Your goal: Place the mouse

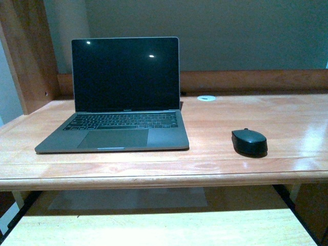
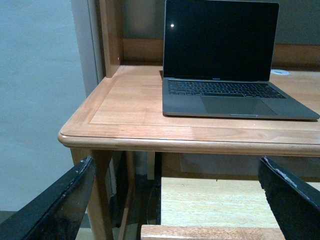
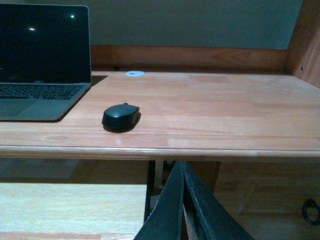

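Mouse: the black mouse (image 1: 249, 141) lies flat on the wooden desk (image 1: 246, 113), near the front edge and right of the laptop, well apart from it; nothing touches it. It also shows from the right wrist (image 3: 121, 116).
Laptop: an open grey laptop (image 1: 120, 105) sits on the left half of the desk, its screen dark and upright, keyboard facing the front edge.
White disc: a small white round disc (image 1: 206, 98) lies at the back of the desk, just right of the laptop's screen.
Right gripper: the right gripper (image 3: 186, 210) is below the desk's front edge, its two dark fingers pressed together, holding nothing.
Left gripper: the left gripper (image 2: 175, 200) is below the desk's left front corner, its fingers (image 2: 60, 210) spread wide apart and empty.
Lower shelf: a pale wooden shelf (image 1: 154, 225) runs under the desk.
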`<control>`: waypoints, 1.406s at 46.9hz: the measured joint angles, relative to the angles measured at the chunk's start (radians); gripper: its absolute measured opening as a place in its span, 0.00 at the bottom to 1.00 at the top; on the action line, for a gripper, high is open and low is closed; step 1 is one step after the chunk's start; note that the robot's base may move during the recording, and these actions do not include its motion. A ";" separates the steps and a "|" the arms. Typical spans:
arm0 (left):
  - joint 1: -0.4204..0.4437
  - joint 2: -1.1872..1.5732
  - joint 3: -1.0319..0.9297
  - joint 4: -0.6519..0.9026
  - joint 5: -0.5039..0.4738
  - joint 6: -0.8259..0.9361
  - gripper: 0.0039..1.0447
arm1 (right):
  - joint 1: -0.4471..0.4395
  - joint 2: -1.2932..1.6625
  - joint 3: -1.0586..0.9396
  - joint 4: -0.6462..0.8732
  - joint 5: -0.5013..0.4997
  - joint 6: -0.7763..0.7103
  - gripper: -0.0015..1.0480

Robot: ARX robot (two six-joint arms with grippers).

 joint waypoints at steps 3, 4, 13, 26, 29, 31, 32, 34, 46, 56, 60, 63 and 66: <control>0.000 0.000 0.000 0.000 0.000 0.000 0.94 | 0.000 -0.022 0.000 -0.030 0.000 0.000 0.02; 0.000 0.000 0.000 0.000 0.000 0.000 0.94 | 0.000 -0.035 0.000 -0.049 0.000 0.000 0.02; 0.000 0.000 0.000 0.000 0.001 0.000 0.94 | 0.000 -0.171 0.000 -0.182 -0.001 0.000 0.02; -0.001 0.000 0.000 0.000 0.000 0.000 0.94 | 0.000 -0.171 0.000 -0.184 -0.001 -0.003 0.06; -0.001 0.000 0.000 0.000 0.000 0.000 0.94 | 0.000 -0.171 0.000 -0.184 0.000 -0.003 0.12; -0.001 0.000 0.000 0.000 0.000 0.000 0.94 | 0.000 -0.171 0.000 -0.184 0.000 -0.003 0.20; -0.001 0.000 0.000 0.000 0.000 0.000 0.94 | 0.000 -0.171 0.000 -0.184 0.000 -0.003 0.21; -0.001 0.000 0.000 0.000 0.000 0.000 0.94 | 0.000 -0.171 0.000 -0.184 0.000 -0.003 0.28; -0.001 0.000 0.000 0.000 0.000 0.000 0.94 | 0.000 -0.171 0.000 -0.184 0.000 -0.003 0.65; -0.001 0.000 0.000 0.000 0.000 0.000 0.94 | 0.000 -0.171 0.000 -0.184 0.000 -0.003 0.95; -0.001 0.000 0.000 0.000 0.000 0.000 0.94 | 0.000 -0.171 0.000 -0.184 0.000 -0.003 0.93; -0.001 0.000 0.000 0.000 0.000 0.000 0.94 | 0.000 -0.171 0.000 -0.184 0.000 -0.003 0.94; -0.001 0.000 0.000 0.000 0.000 0.000 0.94 | 0.000 -0.171 0.000 -0.184 0.000 -0.003 0.94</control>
